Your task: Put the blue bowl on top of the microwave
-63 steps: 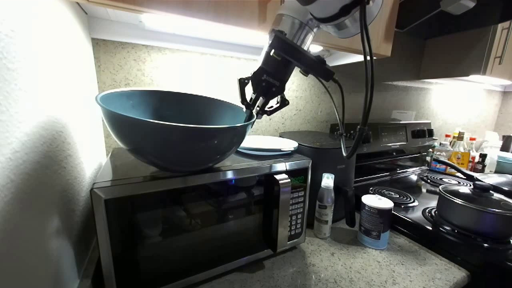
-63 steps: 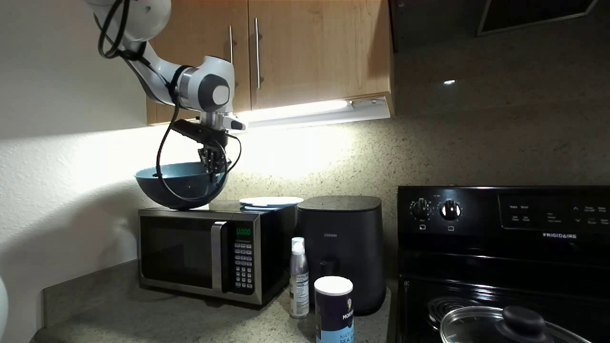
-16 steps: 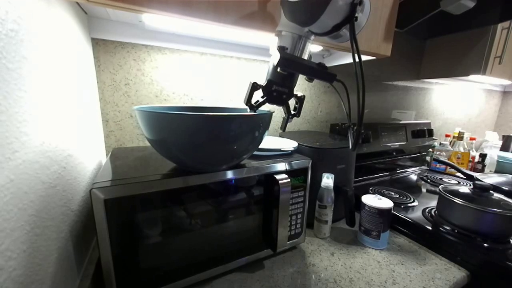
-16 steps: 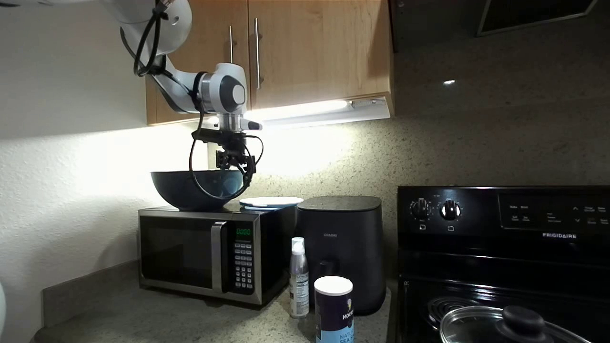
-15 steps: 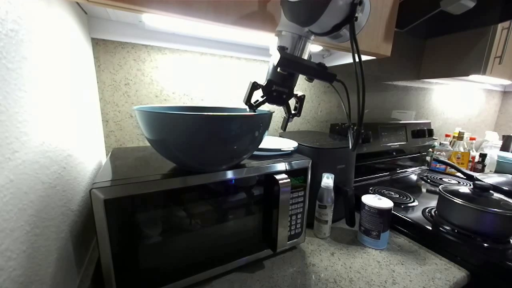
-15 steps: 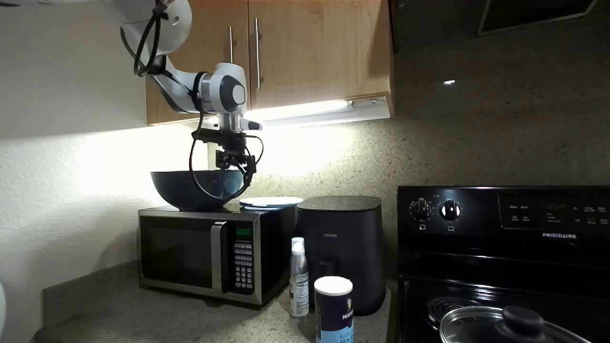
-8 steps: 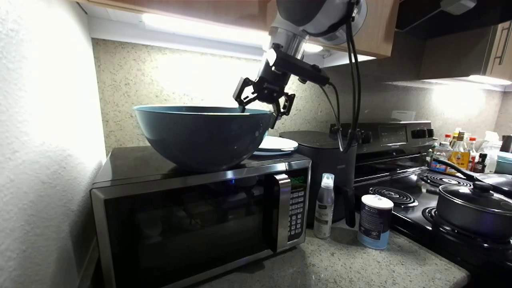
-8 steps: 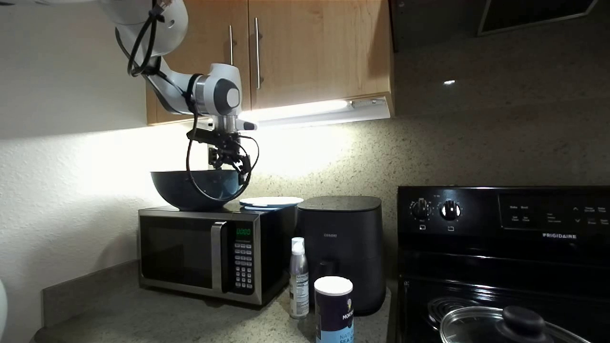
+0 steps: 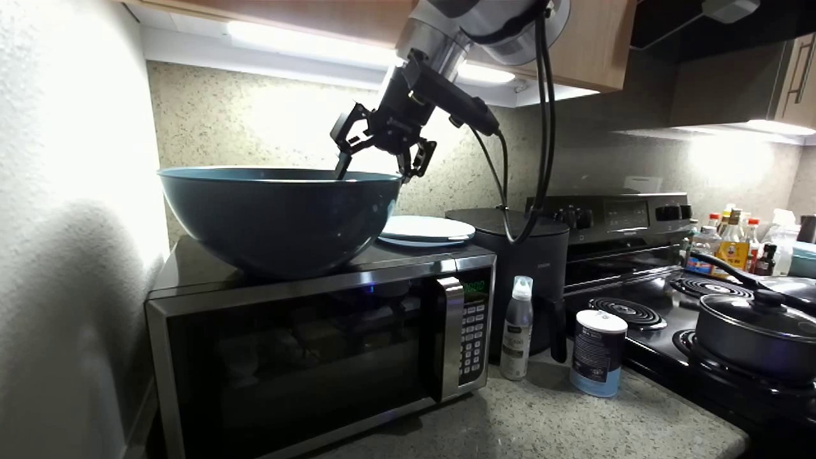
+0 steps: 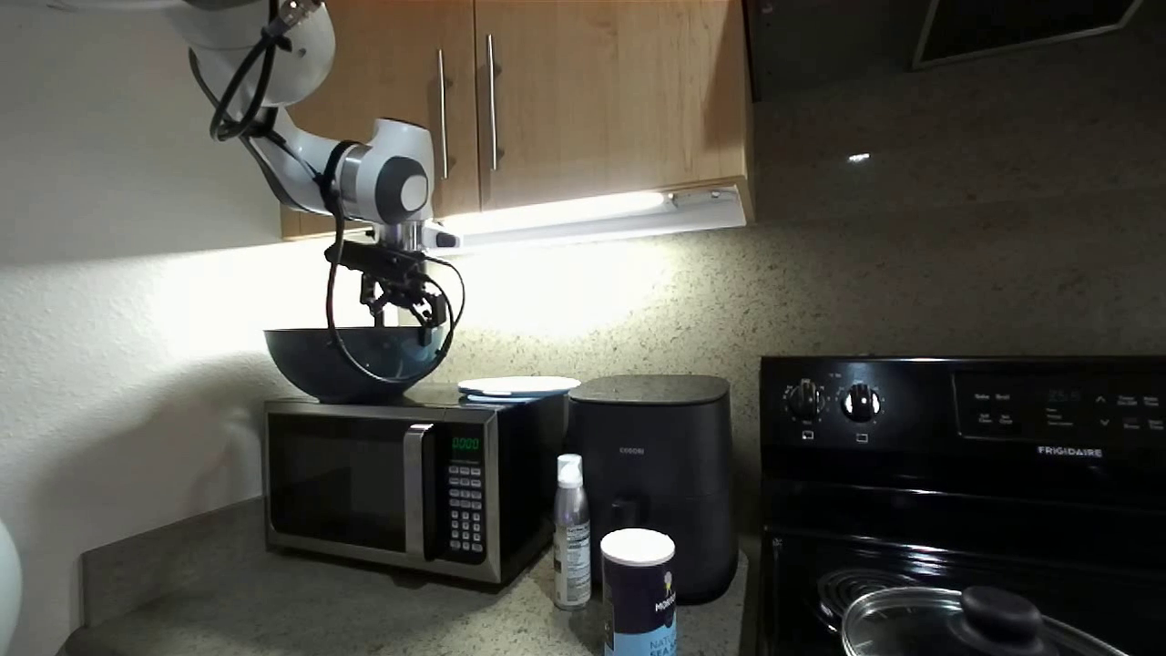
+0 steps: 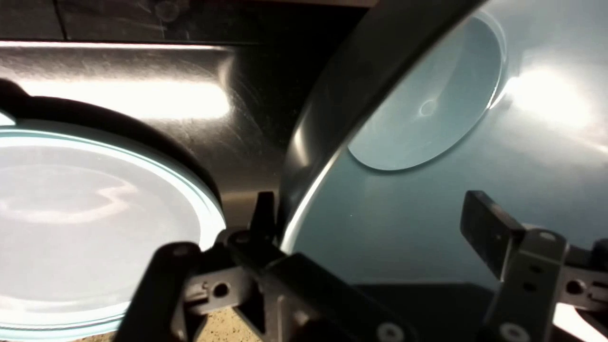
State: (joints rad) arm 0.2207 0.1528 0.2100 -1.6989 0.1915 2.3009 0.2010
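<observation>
The large dark teal-blue bowl [image 9: 280,223] sits level on top of the microwave [image 9: 299,370], toward the wall side. Both exterior views show it there, its round side reaching over the front edge. My gripper [image 9: 374,171] is open at the bowl's near-plate rim. In the wrist view the open gripper [image 11: 375,223] has one of its fingers [image 11: 491,228] over the bowl's inside and its opposite finger just outside the rim, close against it. Whether that outer finger touches is hard to tell. The bowl's base is hidden by its side in the exterior views.
A flat pale-blue plate [image 9: 427,229] lies on the microwave beside the bowl. A black air fryer [image 10: 651,483], a spray bottle [image 10: 572,533] and a salt canister [image 10: 638,583] stand to the right. A wooden cabinet [image 10: 610,91] hangs above, close to the arm.
Seconds ago the bowl was tilted with my gripper shut on its rim; it then sat level, gripper open. In the last half second gripper and bowl have shifted toward the side wall.
</observation>
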